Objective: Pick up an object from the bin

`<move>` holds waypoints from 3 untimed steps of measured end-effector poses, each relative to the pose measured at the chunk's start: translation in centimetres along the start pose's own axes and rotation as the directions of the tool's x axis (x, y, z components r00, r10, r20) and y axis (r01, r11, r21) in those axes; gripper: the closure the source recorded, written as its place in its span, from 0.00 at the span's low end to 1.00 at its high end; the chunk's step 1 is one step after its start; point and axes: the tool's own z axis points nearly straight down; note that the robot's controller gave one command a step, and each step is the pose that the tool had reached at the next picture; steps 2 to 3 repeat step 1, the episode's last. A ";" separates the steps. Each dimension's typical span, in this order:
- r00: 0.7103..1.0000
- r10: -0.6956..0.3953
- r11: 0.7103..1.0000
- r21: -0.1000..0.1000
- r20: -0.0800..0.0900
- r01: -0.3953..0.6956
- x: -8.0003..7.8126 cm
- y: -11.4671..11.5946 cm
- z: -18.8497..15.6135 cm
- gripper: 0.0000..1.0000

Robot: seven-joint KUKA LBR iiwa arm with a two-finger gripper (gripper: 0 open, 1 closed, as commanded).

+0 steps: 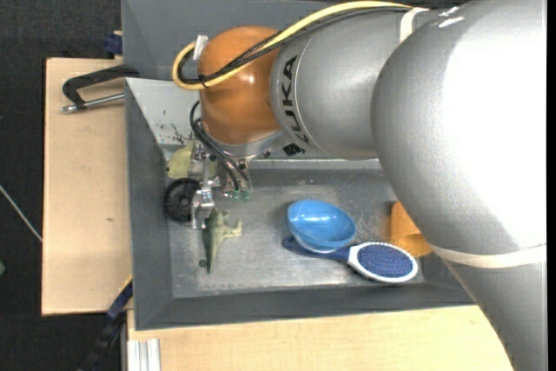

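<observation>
Gripper [207, 202] low at frame left, right at green toy figure [214, 235]; closure unreadable. Likely grasp step; next: clamp, lift straight.

Silver arm [365, 91], KUKA lettering [291, 104], orange wrist cover [234, 96], yellow cable [347, 7]

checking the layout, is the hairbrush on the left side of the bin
No, the blue-bristled white hairbrush lies toward the right of the bin, just right of the blue bowl.
</observation>
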 end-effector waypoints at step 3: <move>0.999 0.028 1.000 -0.005 0.014 -0.028 0.1 -0.4 -9.6 1.00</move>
